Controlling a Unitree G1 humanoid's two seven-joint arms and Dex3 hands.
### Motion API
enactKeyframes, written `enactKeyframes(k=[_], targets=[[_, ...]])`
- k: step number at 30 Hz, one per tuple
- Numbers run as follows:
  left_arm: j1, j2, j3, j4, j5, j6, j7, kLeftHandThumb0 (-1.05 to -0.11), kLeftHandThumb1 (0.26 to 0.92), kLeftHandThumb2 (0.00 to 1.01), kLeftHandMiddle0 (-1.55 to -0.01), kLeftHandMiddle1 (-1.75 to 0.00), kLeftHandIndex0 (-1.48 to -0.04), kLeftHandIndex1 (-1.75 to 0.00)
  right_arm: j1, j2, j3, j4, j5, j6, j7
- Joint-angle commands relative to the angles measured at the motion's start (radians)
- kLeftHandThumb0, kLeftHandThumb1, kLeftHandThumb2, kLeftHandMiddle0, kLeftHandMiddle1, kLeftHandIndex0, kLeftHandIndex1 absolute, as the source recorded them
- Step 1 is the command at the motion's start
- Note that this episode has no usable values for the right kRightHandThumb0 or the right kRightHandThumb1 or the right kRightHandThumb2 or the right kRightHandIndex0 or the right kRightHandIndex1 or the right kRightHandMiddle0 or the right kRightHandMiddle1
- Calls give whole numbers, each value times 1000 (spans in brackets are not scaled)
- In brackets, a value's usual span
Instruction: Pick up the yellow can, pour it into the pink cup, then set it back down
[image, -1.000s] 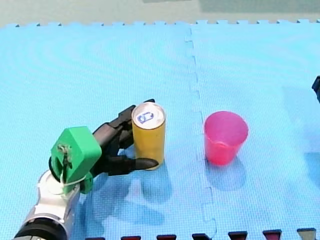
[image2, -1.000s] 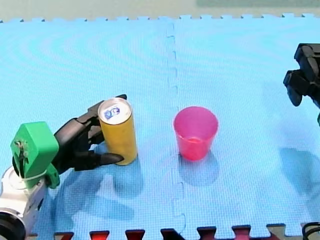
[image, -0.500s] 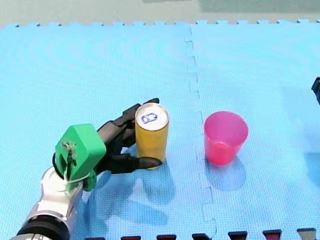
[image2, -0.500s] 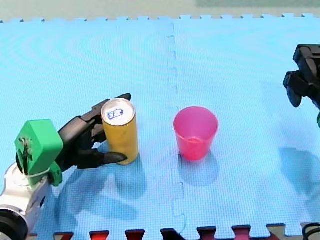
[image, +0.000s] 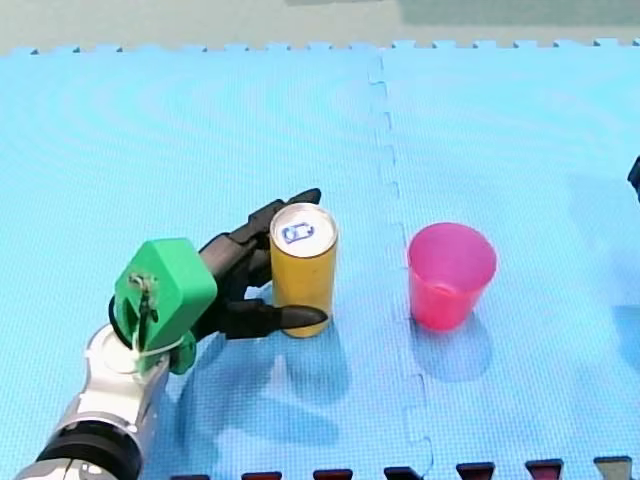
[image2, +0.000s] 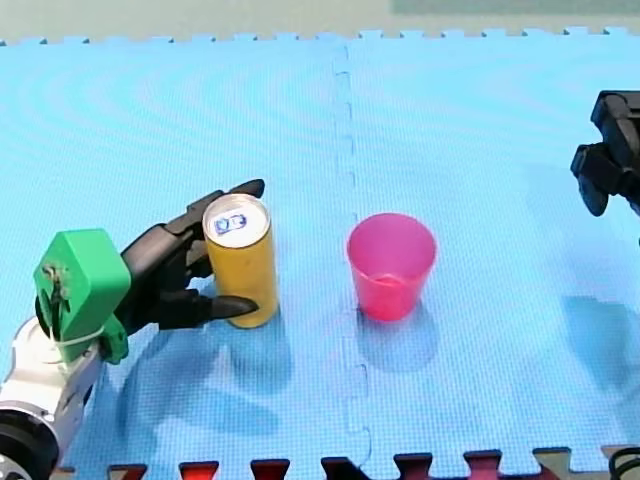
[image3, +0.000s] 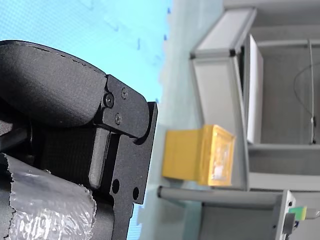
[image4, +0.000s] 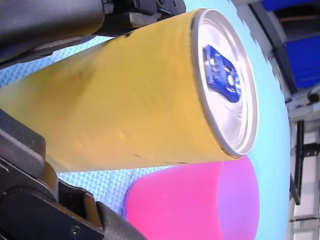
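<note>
1. Left hand (image: 238, 288), nearest, coming in from the lower left. It is closed about the yellow can (image: 303, 282): thumb (image: 292, 319) across the front low down, the other 2 fingers behind near the rim. Over the last second my hand has pushed forward and the thumb tip has reached further round the front. I judge the grip made.

2. Yellow can, 1, upright. Its base stays on the blue foam mat (image: 200, 130), nudged a little towards the cup but not yet lifted. Pull tab on top, unopened as far as I can tell.

3. Pink cup (image: 450, 275), 1, upright, mouth open, to the right of the can and apart from it, across the mat seam. It has not moved.

4. Right hand (image2: 612, 150), at the far right edge, well apart from both. Whether it is open or closed I cannot tell.

Status: reach finished; lift and pour remain.
</note>
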Motion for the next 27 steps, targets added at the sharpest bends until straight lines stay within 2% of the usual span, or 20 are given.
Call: enactKeyframes(k=[1,17,27], targets=[[-8,6,2,-3,-3,5,1,-909,695,2,-163,-3,-151,-1,1,-6,-1,-1,3,-5,1],[-24,16,0,-8,2,29,23,-908,703,1,-173,-4,-155,-2,1,-6,-1,-2,2,-11,3],[-25,0,-20,-15,22,35,52,-904,702,0,-181,-5,-161,-2,4,-4,-2,-4,5,-15,6]])
